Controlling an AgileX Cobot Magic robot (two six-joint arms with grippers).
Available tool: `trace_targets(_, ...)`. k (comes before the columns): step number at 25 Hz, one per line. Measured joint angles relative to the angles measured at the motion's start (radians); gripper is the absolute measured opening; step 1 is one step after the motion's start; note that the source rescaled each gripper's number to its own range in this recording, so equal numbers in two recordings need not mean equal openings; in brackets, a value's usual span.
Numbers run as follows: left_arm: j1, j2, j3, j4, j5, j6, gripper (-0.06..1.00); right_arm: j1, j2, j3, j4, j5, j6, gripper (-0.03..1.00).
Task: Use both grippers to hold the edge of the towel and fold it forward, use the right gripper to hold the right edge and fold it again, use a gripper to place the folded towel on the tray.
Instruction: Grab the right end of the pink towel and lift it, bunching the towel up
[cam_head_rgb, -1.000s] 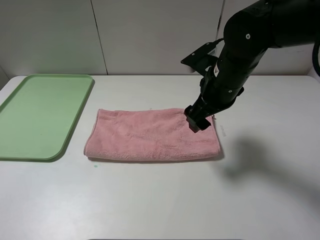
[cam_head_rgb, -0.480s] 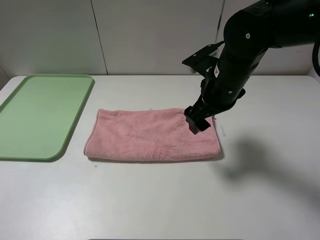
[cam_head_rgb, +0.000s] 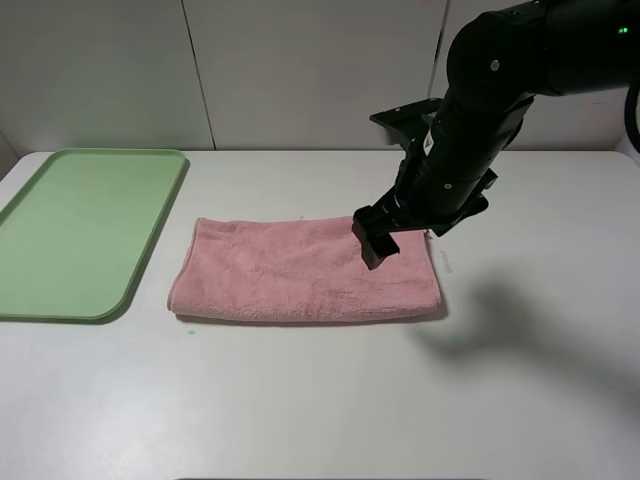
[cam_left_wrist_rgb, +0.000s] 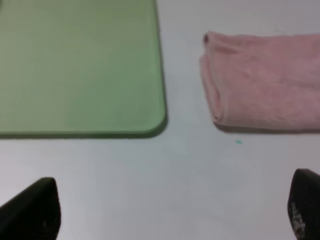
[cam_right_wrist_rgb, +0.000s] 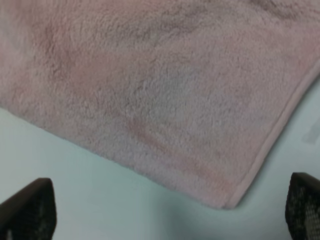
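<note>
Background: pale panelled wall (cam_head_rgb: 300, 70) behind a white table (cam_head_rgb: 300, 410).
Right gripper (cam_head_rgb: 372, 243): black fingers spread wide with nothing between them, poised over the right end of the towel (cam_head_rgb: 300, 270). Cannot tell from the high view whether touching the cloth.
Seen from the right wrist: pink pile filling most of the frame, one towel corner and bare table lying between the two fingertips.
Right arm (cam_head_rgb: 480, 100): black and bulky, reaching down from the upper right of the high view.
Towel: pink and fluffy, folded into a long band, flat on the middle of the table, long side running left to right.
Hem (cam_right_wrist_rgb: 280, 125): thin stitched border along the right end, running down to the corner, flat against the table.
Left gripper (cam_left_wrist_rgb: 167, 207): fingers wide apart and holding nothing, above bare table, looking toward the gap between tray and towel. Out of the high view.
Tray (cam_head_rgb: 80, 230): light green, low rim, rounded corners, flat on the left of the table, near the towel's left end but apart from it.
Speck (cam_left_wrist_rgb: 238, 142): tiny, teal, on the table just beside the towel's near left corner.
Shadow (cam_head_rgb: 500, 320): soft and grey, on the table to the right of the towel.
</note>
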Motion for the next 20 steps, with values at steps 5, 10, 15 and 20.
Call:
trace_targets(5, 0.11, 0.0, 0.0, 0.0, 0.0, 0.0, 0.9, 0.0, 0.0, 0.0, 0.001, 0.0, 0.116, 1.0)
trace_targets(10, 0.143, 0.0, 0.0, 0.0, -0.003, 0.0, 0.9, 0.0, 0.0, 0.0, -0.027, -0.05, 0.217, 1.0)
trace_targets(15, 0.143, 0.0, 0.0, 0.0, -0.003, 0.0, 0.9, -0.043, 0.0, 0.0, -0.054, -0.103, 0.305, 1.0)
trace_targets(20, 0.143, 0.0, 0.0, 0.0, -0.003, 0.0, 0.9, -0.13, 0.0, 0.0, -0.056, -0.134, 0.314, 1.0)
